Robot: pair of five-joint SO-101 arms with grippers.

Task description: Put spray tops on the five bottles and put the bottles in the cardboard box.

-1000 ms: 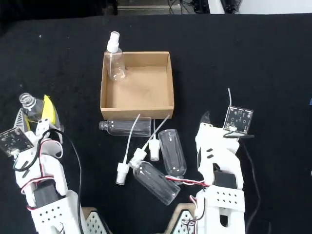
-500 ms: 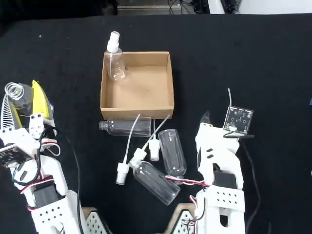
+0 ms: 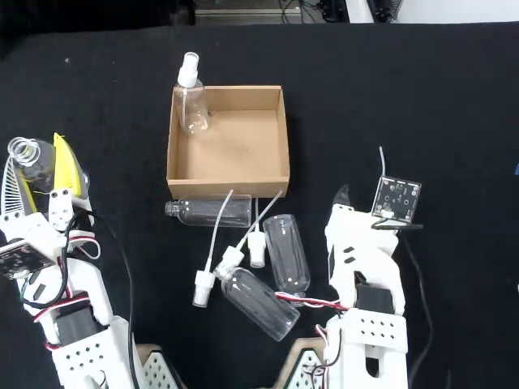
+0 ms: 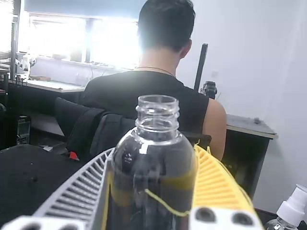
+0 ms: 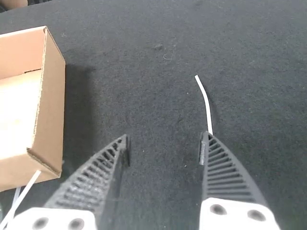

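Observation:
My left gripper (image 3: 32, 158) is at the table's left edge, shut on a clear bottle (image 4: 151, 167) with an open neck and no top; the bottle (image 3: 27, 152) stands upright between the white and yellow fingers (image 3: 69, 166). A bottle with a spray top (image 3: 190, 97) stands in the far left corner of the cardboard box (image 3: 280, 134). Three topless bottles lie in front of the box: (image 3: 209, 212), (image 3: 286, 253), (image 3: 258, 301). Three loose spray tops lie among them: (image 3: 204, 285), (image 3: 229, 258), (image 3: 257, 247). My right gripper (image 5: 165, 139) is open over bare cloth, right of the box (image 5: 45, 91).
A thin white dip tube (image 5: 204, 100) lies on the black cloth just beyond one right fingertip, and it also shows from above (image 3: 381, 162). The box's floor is mostly bare. Black cloth stretches open to the right and far side of the box.
My left gripper has swung left and tilted up with the topless bottle, then stopped. The right arm and the loose bottles and tops have not moved.

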